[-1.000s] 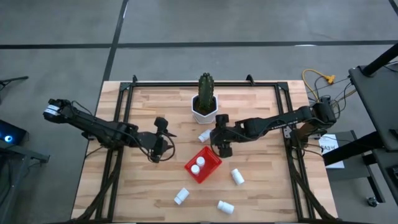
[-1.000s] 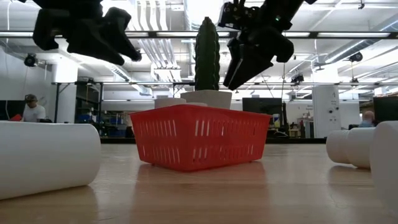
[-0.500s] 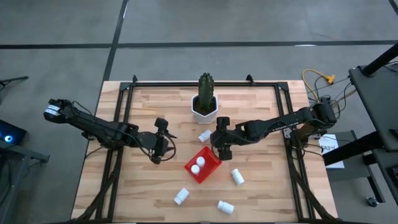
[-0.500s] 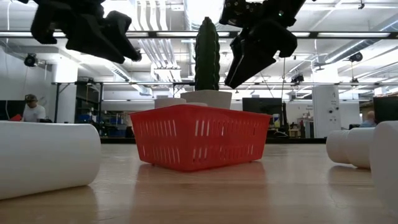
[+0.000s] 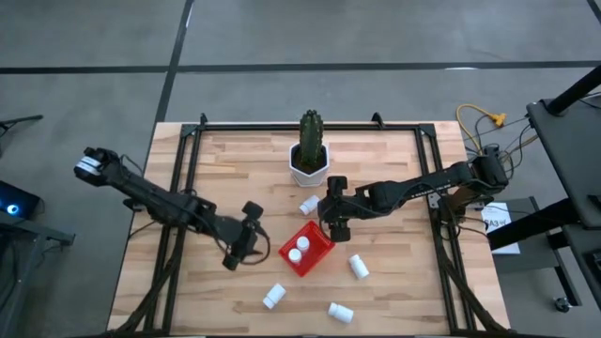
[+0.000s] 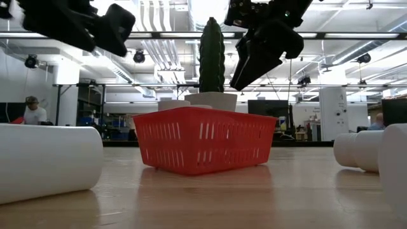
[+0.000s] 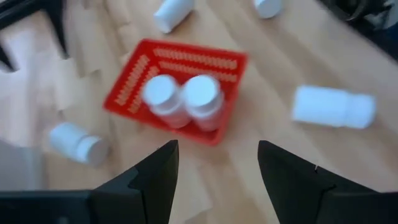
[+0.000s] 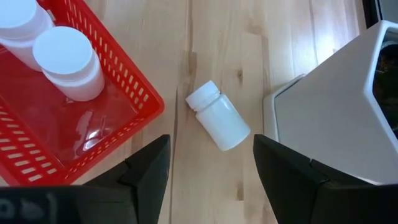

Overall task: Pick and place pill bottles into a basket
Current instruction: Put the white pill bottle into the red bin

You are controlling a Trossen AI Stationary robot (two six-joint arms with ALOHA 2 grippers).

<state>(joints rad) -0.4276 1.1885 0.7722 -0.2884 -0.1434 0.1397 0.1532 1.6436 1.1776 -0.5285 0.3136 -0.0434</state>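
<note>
basket: the red basket (image 5: 306, 249) sits roughly mid-table, turned like a diamond from above, a bit in front of the cactus pot (image 5: 308, 166)
in the basket: two pill bottles (image 5: 299, 250) standing upright side by side with caps up, touching or nearly so; the right wrist view shows them tucked toward one corner (image 8: 46, 40)
bottle by the pot: one more lies on its side (image 5: 308, 204) between the pot and the basket, touching neither; in the right wrist view it's right ahead of the fingers (image 8: 217, 116)
other loose bottles: one on its side (image 5: 358, 266) just right of the basket, one (image 5: 273, 297) near the front edge to the basket's left, one (image 5: 340, 312) near the front edge to its right, all lying down, well apart from each other
left gripper: the left gripper (image 5: 237, 253) hangs above the wood just left of the basket, fingers spread with nothing between them, and the left wrist view looks past them at the basket (image 7: 177, 87) with both bottles
right gripper: the right gripper (image 5: 334, 225) hovers over the basket's back-right corner, near the bottle by the pot, jaws apart and empty
table: wooden slat table (image 5: 225, 300) with a black frame
</note>
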